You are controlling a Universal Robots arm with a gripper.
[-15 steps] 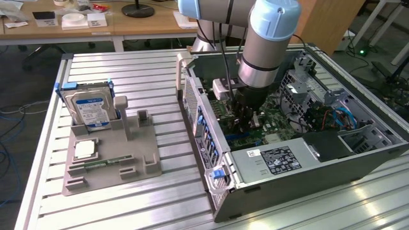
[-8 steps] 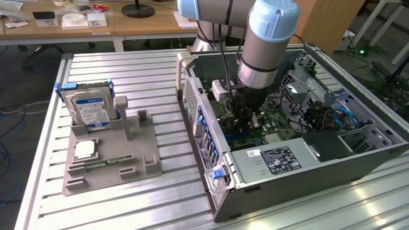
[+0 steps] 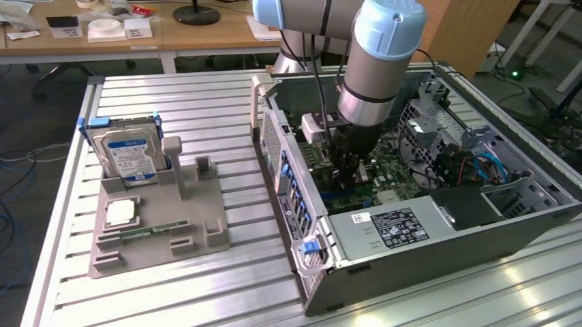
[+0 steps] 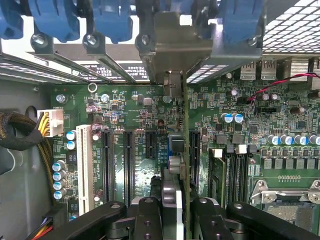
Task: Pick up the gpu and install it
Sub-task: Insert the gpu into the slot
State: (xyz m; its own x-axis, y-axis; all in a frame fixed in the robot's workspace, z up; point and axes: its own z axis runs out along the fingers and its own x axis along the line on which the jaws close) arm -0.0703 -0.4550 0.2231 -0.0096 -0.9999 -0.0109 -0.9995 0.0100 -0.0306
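My gripper [image 3: 351, 158] is down inside the open computer case [image 3: 300, 204], over the green motherboard [image 3: 386, 180]. In the wrist view the gripper [image 4: 175, 212] is shut on the gpu [image 4: 183, 125], a thin dark card seen edge-on between the black fingers [image 4: 145, 215]. The card runs across the motherboard [image 4: 140, 107] between the black expansion slots [image 4: 128, 165]. Its grey metal bracket [image 4: 175, 45] stands at the case's rear slot openings, under the blue clips [image 4: 60, 20]. I cannot tell whether the card's edge is in a slot.
Left of the case a grey fixture [image 3: 195, 211] holds the silver hard drive [image 3: 127, 146], a processor chip [image 3: 121, 212] and a green memory stick [image 3: 146, 231]. Inside the case are the power supply [image 3: 400, 228], the drive cage [image 3: 437, 122], a white slot [image 4: 84, 165] and the processor socket [image 4: 287, 200].
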